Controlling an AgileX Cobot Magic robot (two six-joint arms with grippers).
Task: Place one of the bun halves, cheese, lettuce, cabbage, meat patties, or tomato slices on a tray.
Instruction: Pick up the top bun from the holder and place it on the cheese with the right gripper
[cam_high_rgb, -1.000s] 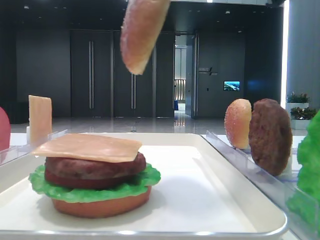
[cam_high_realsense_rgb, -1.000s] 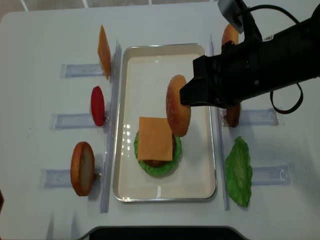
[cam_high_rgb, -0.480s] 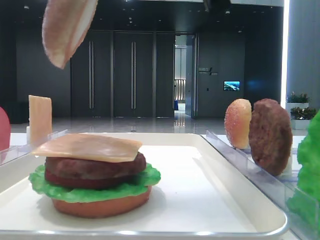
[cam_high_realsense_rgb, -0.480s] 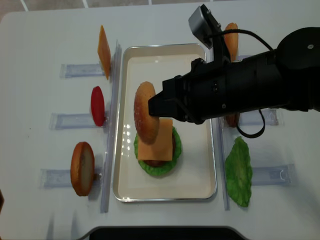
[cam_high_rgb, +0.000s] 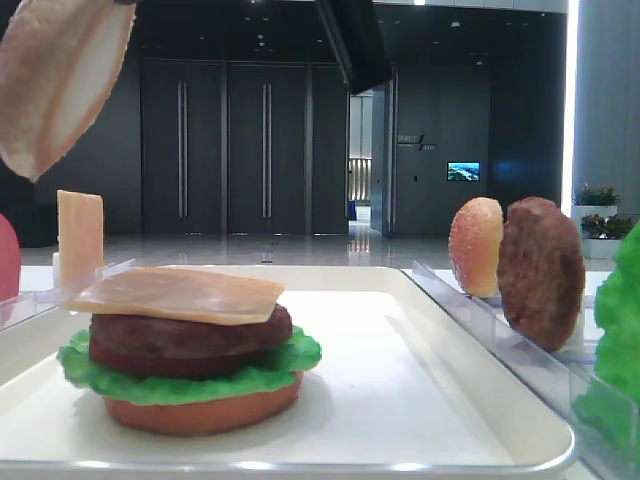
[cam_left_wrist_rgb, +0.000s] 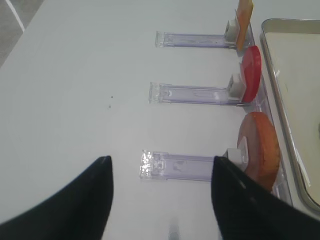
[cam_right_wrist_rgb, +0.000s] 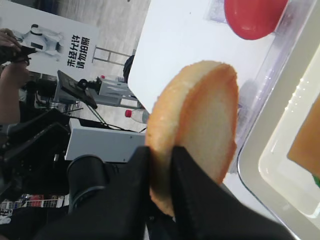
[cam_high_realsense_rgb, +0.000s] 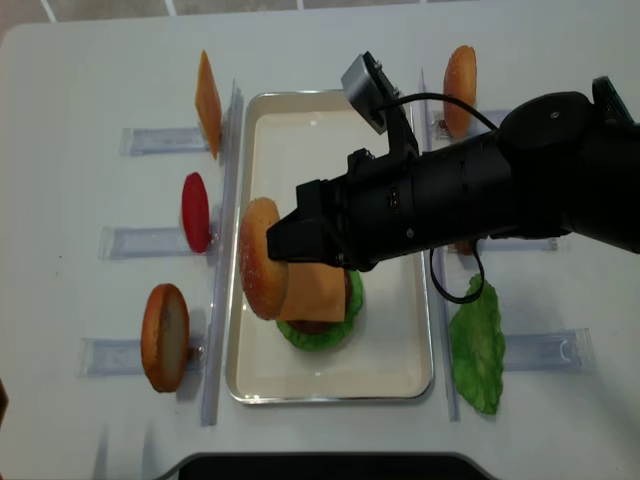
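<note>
The bun top (cam_high_realsense_rgb: 262, 273) hangs on edge in my right jaws (cam_right_wrist_rgb: 162, 172), which are clamped tight across its rim, pale underside facing the tray (cam_high_realsense_rgb: 395, 372). In the overhead view it sits left of centre, above the tray's left rim and overlapping the cheese (cam_high_realsense_rgb: 315, 293) that tops the stack of patty (cam_high_rgb: 190, 335), lettuce (cam_high_rgb: 190, 378) and bottom bun (cam_high_rgb: 200, 412). My left jaws (cam_left_wrist_rgb: 160, 200) stand wide apart over bare counter (cam_left_wrist_rgb: 75, 75), holding nothing. Left of the tray, racks (cam_left_wrist_rgb: 185, 166) hold a cheese slice (cam_high_realsense_rgb: 208, 103), a tomato slice (cam_high_realsense_rgb: 195, 212) and another bun (cam_high_realsense_rgb: 165, 337). At right stand a second bun top (cam_high_realsense_rgb: 460, 76) and a lettuce leaf (cam_high_realsense_rgb: 478, 345).
</note>
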